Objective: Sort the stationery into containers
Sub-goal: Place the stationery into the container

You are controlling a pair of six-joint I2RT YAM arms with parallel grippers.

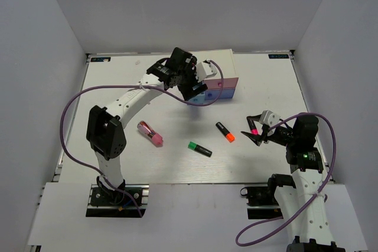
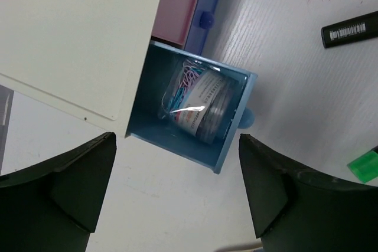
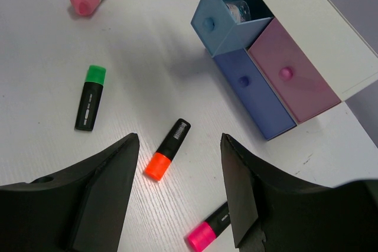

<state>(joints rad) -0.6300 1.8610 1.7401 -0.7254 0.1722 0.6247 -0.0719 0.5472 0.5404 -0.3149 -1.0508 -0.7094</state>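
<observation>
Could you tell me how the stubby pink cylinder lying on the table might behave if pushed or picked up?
The stubby pink cylinder lies on its side on the white table, so a sideways push would probably roll it. Its round, smooth-looking plastic body may slip in a loose grip. It looks rigid and probably light.

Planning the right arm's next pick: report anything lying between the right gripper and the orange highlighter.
Nothing visible does. The orange highlighter lies unobstructed just ahead of the open right gripper. The pink highlighter sits close beside the gripper, off that line.
</observation>
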